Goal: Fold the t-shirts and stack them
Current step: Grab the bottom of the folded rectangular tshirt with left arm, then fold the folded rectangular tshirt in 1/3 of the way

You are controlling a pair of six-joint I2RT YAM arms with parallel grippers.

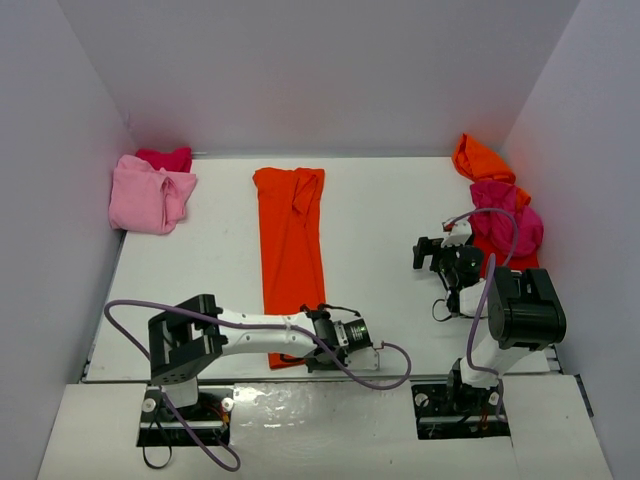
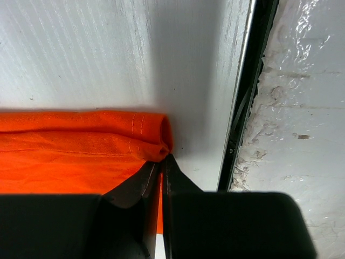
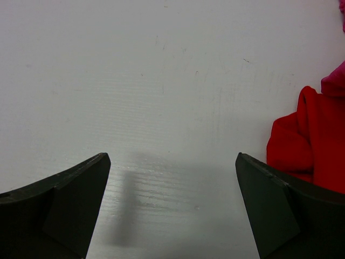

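Left hand clenched on near corner of orange tee, right hand spread wide over counter, beside red tee

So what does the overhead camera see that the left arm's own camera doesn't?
Only overhead: the whole long orange shirt, a pink pile far left, a mixed pile right, and the open right gripper. Only the left wrist: the left gripper pinched shut on the shirt's stitched corner. Both: that shirt on the white table.
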